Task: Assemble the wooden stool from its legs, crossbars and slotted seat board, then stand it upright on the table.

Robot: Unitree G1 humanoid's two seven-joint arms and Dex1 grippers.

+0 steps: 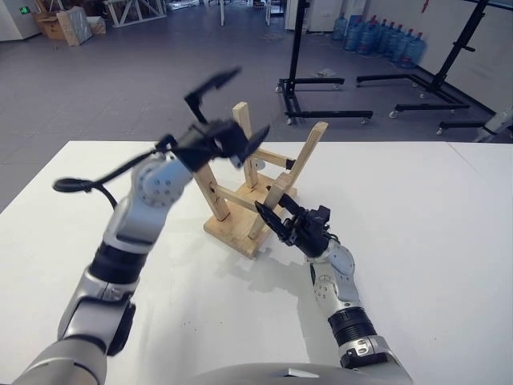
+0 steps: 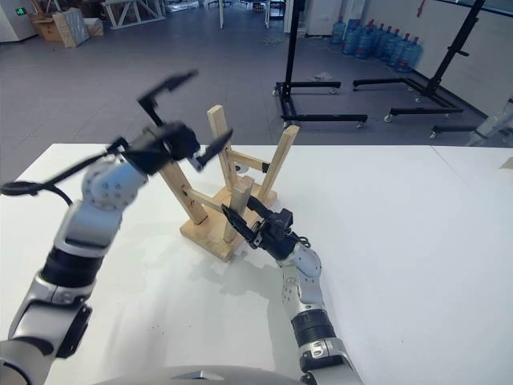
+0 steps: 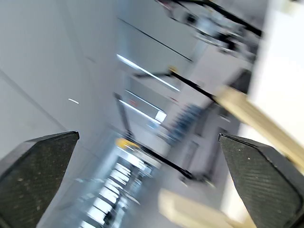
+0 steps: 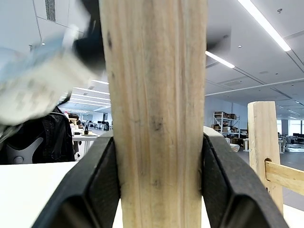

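Observation:
The wooden stool (image 1: 255,186) rests upside down on the white table (image 1: 417,241), with its seat board (image 1: 231,232) at the bottom and its legs and crossbars pointing up at a slant. My right gripper (image 1: 273,211) is shut on the near leg (image 4: 156,114) near its upper end, a black finger (image 4: 90,185) pressed on each side. My left gripper (image 1: 252,101) hangs open in the air by the top of the far left leg (image 1: 242,127), touching nothing. A pale leg (image 3: 256,118) shows beyond its fingers (image 3: 33,175).
The table has free room to the right and at the front left. Past its far edge is open floor with black wheeled stands (image 1: 321,84) and water bottles (image 1: 385,36) farther back.

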